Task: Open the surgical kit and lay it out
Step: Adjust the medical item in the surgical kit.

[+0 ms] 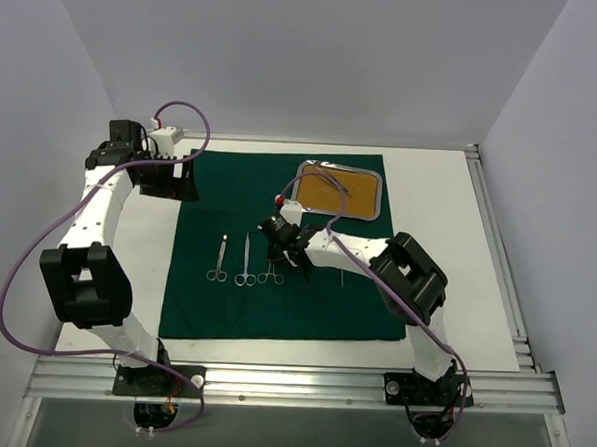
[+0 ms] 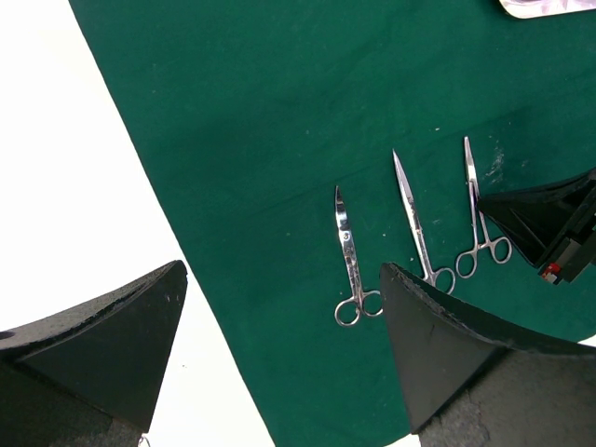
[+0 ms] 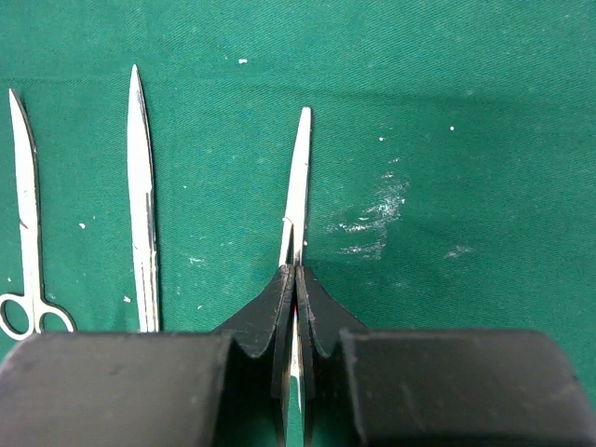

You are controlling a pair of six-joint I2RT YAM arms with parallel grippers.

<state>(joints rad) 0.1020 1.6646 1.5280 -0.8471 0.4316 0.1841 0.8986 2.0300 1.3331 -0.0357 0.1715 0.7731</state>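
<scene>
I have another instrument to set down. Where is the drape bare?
Bare drape lies between the left gripper and the tray, and in the strip nearer than the instrument row. Crowded: that row, where the right gripper is shut on the forceps.

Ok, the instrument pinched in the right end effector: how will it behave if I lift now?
The instrument looks like slim polished steel, so it is probably rigid and light, with no flopping. The right end effector is shut on its narrow shaft, so the smooth metal might slip or pivot. It lies flat on the drape and seems unlikely to roll.
</scene>
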